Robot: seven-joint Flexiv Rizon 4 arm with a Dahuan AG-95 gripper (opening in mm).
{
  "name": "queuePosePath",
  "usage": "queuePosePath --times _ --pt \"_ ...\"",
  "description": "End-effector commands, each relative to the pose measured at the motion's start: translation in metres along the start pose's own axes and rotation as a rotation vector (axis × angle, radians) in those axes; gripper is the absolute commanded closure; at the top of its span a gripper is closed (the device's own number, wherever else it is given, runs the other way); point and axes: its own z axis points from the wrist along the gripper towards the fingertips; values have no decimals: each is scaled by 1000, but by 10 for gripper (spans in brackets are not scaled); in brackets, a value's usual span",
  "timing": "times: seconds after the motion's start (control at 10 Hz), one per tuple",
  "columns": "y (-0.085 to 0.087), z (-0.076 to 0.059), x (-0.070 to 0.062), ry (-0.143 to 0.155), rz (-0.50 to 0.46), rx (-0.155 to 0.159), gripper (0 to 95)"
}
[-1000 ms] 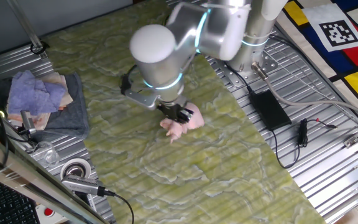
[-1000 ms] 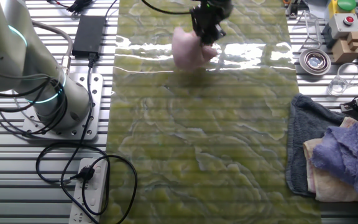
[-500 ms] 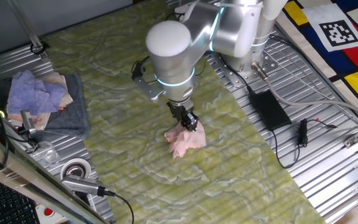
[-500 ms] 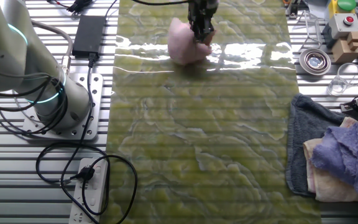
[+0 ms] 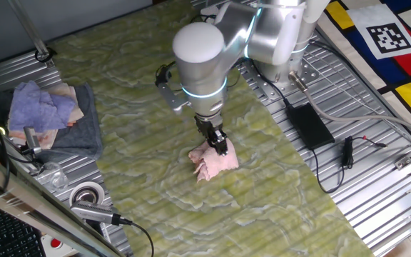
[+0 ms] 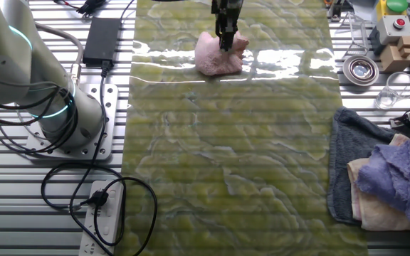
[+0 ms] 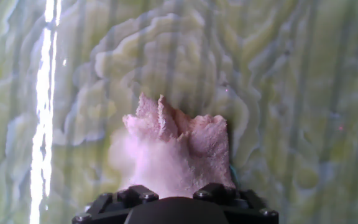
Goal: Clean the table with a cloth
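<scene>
The pale pink cloth (image 5: 213, 163) lies bunched on the yellow-green marbled table (image 5: 127, 86). It also shows in the other fixed view (image 6: 218, 55) and in the hand view (image 7: 174, 152). My gripper (image 5: 220, 146) points straight down, shut on the top of the cloth and pressing it against the table. In the other fixed view the gripper (image 6: 225, 43) stands on the cloth near the table's far end (image 6: 226, 178). In the hand view the cloth fills the space in front of the fingers (image 7: 135, 194), with the table (image 7: 291, 93) all around.
A lavender cloth (image 5: 41, 107) on a dark grey towel (image 5: 84, 132) lies on the metal panel at left. A tape roll (image 5: 85, 194) and a tool sit near the front left. A black power brick (image 5: 307, 125) and cables lie right of the table.
The gripper has swung from tilted to upright and moved the cloth to the right and nearer along the table. It has slid only a little in the last half second.
</scene>
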Motion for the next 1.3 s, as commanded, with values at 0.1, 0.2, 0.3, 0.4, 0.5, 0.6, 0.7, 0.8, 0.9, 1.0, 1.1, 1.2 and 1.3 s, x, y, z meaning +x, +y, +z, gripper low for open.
queuePosePath --times 0.1,0.2,0.3,0.4,0.5,0.6,0.7,0.8,0.9,1.0,1.1,1.2,1.3 --pt "-18 -6 -11 71 -114 70 950" --pt "-30 -11 -16 99 -121 68 950" --pt "-34 -12 -18 110 -114 69 950" --pt "-37 -13 -19 133 -80 70 950" --pt "-37 -13 -19 130 -72 69 950" --pt "-37 -14 -19 123 -44 71 950" --pt "-37 -14 -19 122 -39 69 950" --pt "-37 -14 -19 113 -16 71 950" --pt "-37 -14 -19 97 17 67 950" --pt "-37 -14 -19 86 20 64 950" --pt "-37 -14 -19 46 33 66 950" --pt "-37 -14 -19 -40 45 68 950" --pt "-37 -14 -19 -95 24 62 950"
